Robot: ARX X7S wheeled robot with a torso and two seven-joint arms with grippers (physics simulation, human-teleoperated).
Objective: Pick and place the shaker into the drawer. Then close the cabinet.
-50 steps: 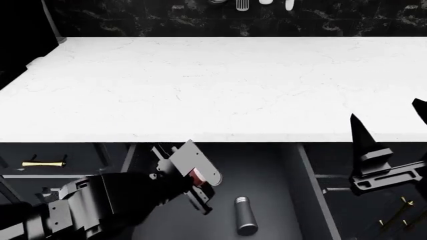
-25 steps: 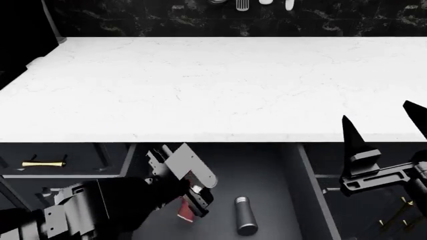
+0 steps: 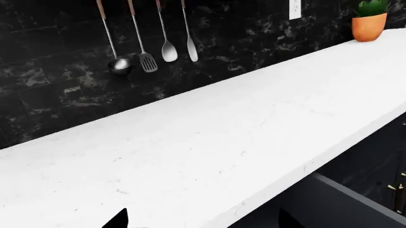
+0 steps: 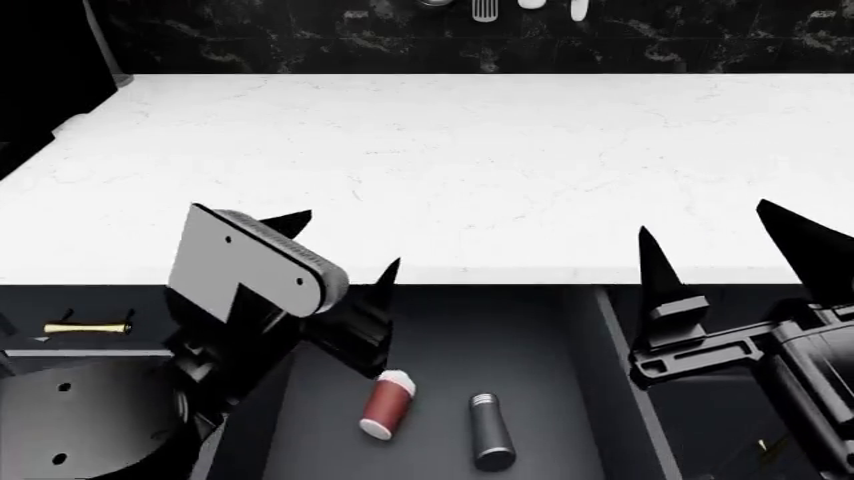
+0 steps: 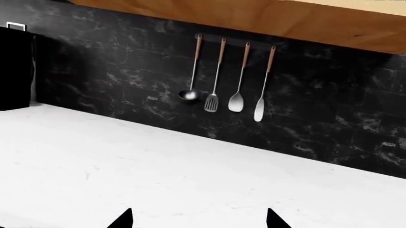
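Observation:
A slim silver cylinder lies on its side on the floor of the open drawer below the counter edge. The shaker, red with a white cap, lies beside it, on its left. My left gripper is open and empty, raised above the drawer's left part with its tips up at the counter's front edge. In its wrist view the left gripper shows only two spread tips over the white counter. My right gripper is open and empty to the right of the drawer; its wrist view shows the right gripper with its tips wide apart.
The white counter runs across the head view, with a black marble wall behind. Utensils hang on that wall. A potted plant stands at the counter's far end. A brass handle sits on the cabinet front at left.
My left gripper has let go of the red shaker, which now lies in the drawer, and has risen to the counter edge. My right gripper has shifted left.

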